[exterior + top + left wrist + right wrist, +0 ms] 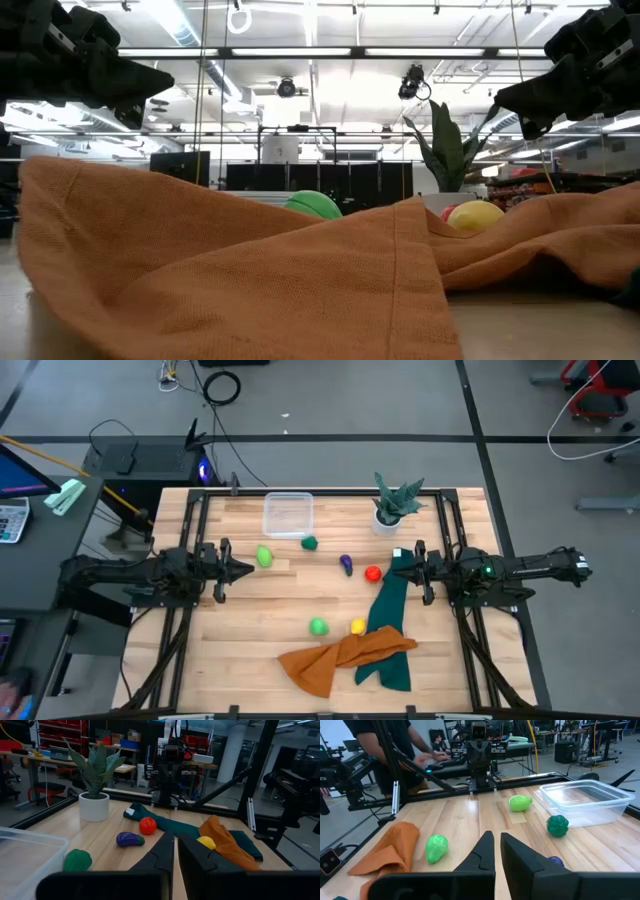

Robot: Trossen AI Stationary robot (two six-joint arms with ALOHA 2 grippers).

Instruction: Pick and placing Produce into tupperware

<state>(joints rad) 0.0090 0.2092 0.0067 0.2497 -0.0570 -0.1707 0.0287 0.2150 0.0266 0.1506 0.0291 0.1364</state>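
Observation:
The clear tupperware (288, 515) stands near the table's far edge, with nothing in it. Six produce pieces lie on the wood: a light green one (264, 556), the dark green one (310, 543), the purple one (346, 565), the red one (373, 573), a second light green one (318, 626) and the yellow one (357, 626). My left gripper (243, 569) hovers shut at the table's left, just left of the first light green piece. My right gripper (397, 567) hovers shut at the right, beside the red piece. Both touch nothing.
A spiky potted plant (395, 505) stands right of the tupperware. A dark green cloth (390, 620) runs from the right gripper toward the near edge, under a crumpled orange cloth (345, 655) that fills the low view (250, 270). A person works left of the table (395, 745).

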